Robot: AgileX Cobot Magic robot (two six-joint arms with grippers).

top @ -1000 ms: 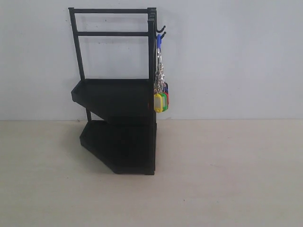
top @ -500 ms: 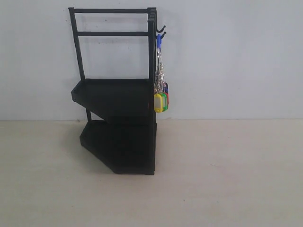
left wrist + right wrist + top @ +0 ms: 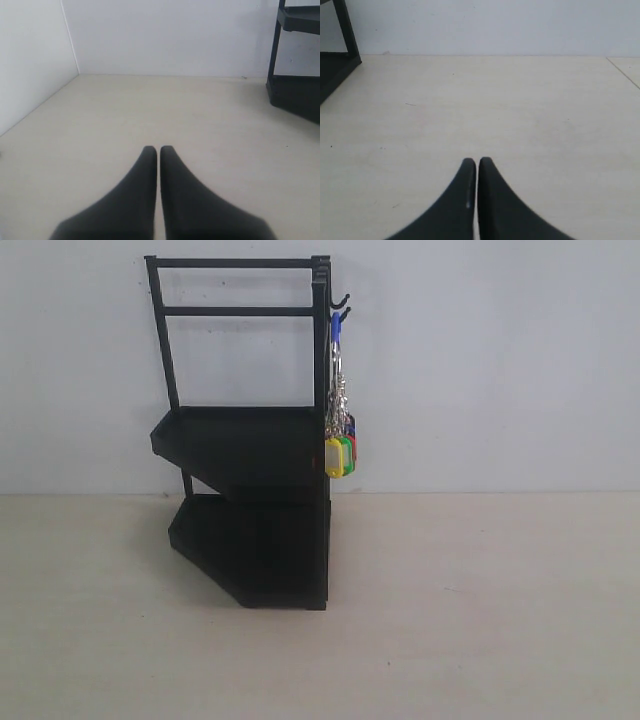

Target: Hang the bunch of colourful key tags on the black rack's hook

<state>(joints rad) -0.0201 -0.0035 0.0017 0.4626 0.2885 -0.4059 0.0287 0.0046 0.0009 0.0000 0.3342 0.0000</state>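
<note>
The black rack point(image 3: 250, 440) stands on the table against the white wall. The colourful key tag bunch point(image 3: 340, 450) hangs by its blue loop point(image 3: 336, 328) from a small hook point(image 3: 342, 308) on the rack's right upright, its yellow, green and red tags dangling beside the upper tray. Neither arm shows in the exterior view. My left gripper point(image 3: 158, 149) is shut with nothing between its fingers, well above bare table, with the rack's base point(image 3: 295, 90) far off. My right gripper point(image 3: 478, 161) is shut and empty too, the rack's foot point(image 3: 337, 65) far off at the frame's edge.
The pale wooden table point(image 3: 480, 600) stretches in front of and to both sides of the rack. A white side wall point(image 3: 30, 60) shows in the left wrist view, and a table seam point(image 3: 624, 72) in the right wrist view.
</note>
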